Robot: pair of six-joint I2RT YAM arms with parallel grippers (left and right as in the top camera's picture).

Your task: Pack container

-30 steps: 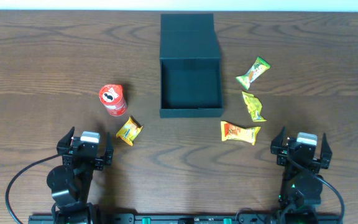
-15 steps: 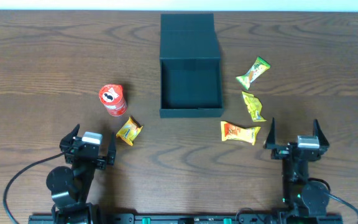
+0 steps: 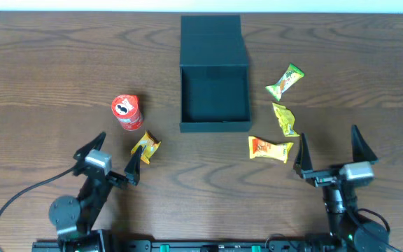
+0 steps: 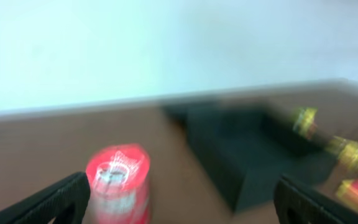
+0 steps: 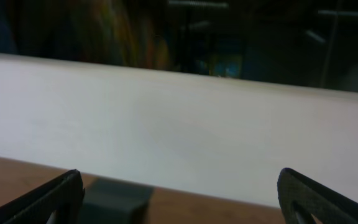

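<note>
Container (image 4: pixel 241 158) blurred, left wrist view

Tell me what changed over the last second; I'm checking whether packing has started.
Both arms lifted: the left gripper and right gripper, both open and empty, swung up to point forward. Nothing was grasped or released. The dark teal square container, red cylindrical can and four snack packets stayed put.
</note>
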